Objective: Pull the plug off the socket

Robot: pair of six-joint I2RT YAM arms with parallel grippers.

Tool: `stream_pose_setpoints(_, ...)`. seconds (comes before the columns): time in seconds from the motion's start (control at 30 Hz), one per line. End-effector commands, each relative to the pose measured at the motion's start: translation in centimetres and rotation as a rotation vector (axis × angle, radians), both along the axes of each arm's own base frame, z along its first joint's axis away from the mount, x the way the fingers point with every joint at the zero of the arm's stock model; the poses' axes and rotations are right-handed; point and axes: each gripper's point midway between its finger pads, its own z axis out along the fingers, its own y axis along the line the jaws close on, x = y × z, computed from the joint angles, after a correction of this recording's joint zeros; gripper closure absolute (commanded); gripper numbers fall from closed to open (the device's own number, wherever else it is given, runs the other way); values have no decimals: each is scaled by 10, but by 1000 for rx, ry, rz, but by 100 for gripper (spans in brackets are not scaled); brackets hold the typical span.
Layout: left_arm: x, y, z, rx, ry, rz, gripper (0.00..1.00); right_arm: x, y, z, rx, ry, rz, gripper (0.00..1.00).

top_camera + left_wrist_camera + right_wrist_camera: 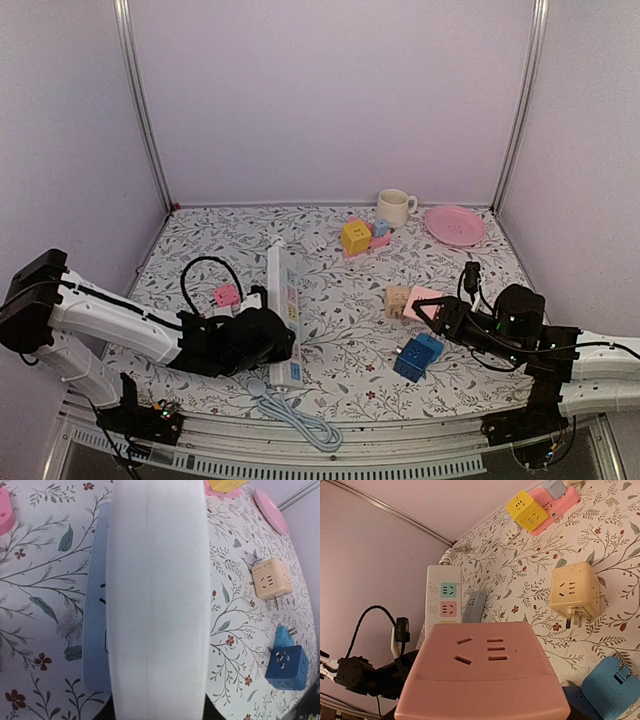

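On the far left of the top view, we are seeing a small pink adapter (pixel 227 295) lying on the floral table (pixel 340 275), under a loop of black cable (pixel 200 268). Just to its right, the left gripper (pixel 278 338) is clamping the near part of the white power strip (pixel 281 285). The strip is stretching away across the table, and in the left wrist view its pale side is filling the middle of the frame. A grey-blue power strip is lying on the table beneath the white one. The grey-blue strip's pale blue cord (pixel 300 420) is curling off at the near edge.

Further right, a beige cube adapter (pixel 397 300) is lying with its prongs showing. The right gripper (pixel 428 308) is grasping a pink cube socket (pixel 485 675) just beside the beige one, and that pink face is filling the bottom of the right wrist view. Near it, towards us, two blue cube adapters (pixel 417 357) are touching each other.

At the back, a yellow cube adapter (pixel 355 237) is resting among smaller pieces, with a cream mug (pixel 395 207) and a pink plate (pixel 454 225) to its right.
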Motion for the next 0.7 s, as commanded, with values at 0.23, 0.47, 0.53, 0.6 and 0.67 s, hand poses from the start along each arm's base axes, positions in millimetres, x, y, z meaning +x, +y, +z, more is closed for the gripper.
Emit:
stream_pose_setpoints(0.23, 13, 4, 16, 33, -70, -30, 100, 21, -12, -21, -84, 29, -50, 96)
stream_pose_setpoints(0.47, 23, 25, 35, -17, -90, -28, 100, 50, -50, -47, -130, 103, -128, 96)
stream_pose_setpoints(0.53, 26, 32, 41, -43, -94, -34, 100, 57, -59, -51, -146, 108, -146, 95)
stream_pose_setpoints(0.6, 30, 44, 48, -66, -100, -29, 100, 63, -66, -54, -158, 115, -164, 93)
stream_pose_setpoints(0.67, 35, 55, 52, -77, -105, -23, 99, 68, -72, -60, -175, 132, -172, 92)
